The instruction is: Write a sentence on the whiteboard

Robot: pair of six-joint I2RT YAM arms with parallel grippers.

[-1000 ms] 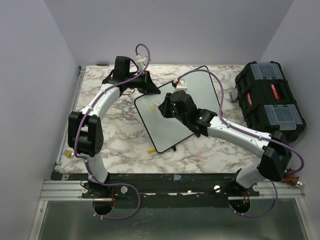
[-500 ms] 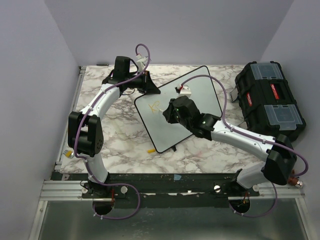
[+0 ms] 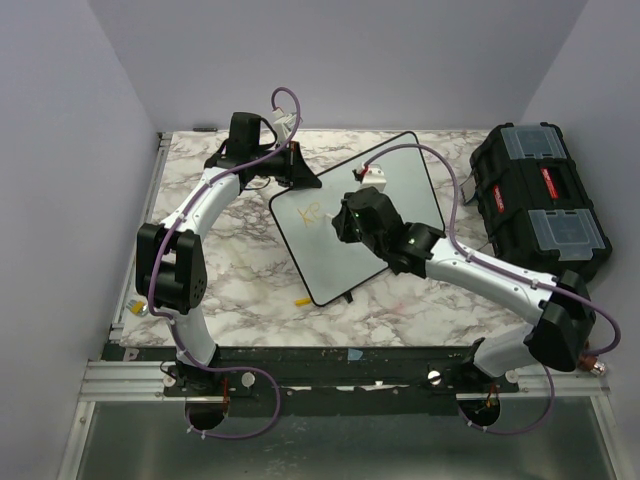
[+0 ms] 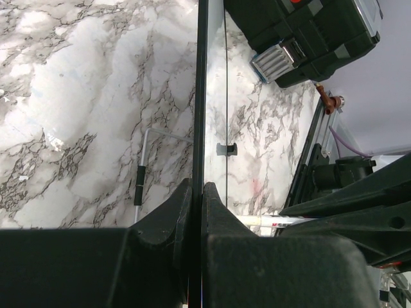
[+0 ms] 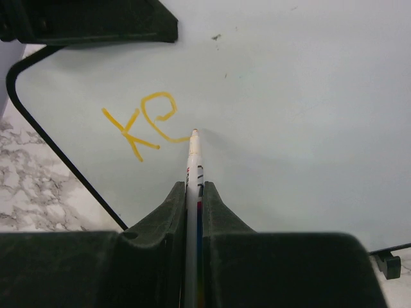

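Note:
The whiteboard point(image 3: 318, 262) lies tilted on the marble table, and its glossy face fills the right wrist view point(image 5: 289, 96). My left gripper point(image 3: 298, 172) is shut on the board's far left rim, which shows edge-on between the jaws point(image 4: 197, 189). My right gripper point(image 3: 350, 220) hangs over the board's middle, shut on a white marker point(image 5: 193, 160). The marker's tip touches the board at the tail of the "e". Of the sentence point(image 5: 144, 125), only the yellow letters "Ke" show point(image 3: 308, 213).
A black toolbox point(image 3: 540, 200) stands at the table's right edge, also in the left wrist view point(image 4: 302, 32). A small yellow cap point(image 3: 301, 300) lies on the marble near the board's front corner. A thin metal stand leg point(image 4: 144, 167) lies under the board.
My right gripper has moved right across the board with the marker, drawing the tail of the "e". The left gripper has kept its hold on the rim.

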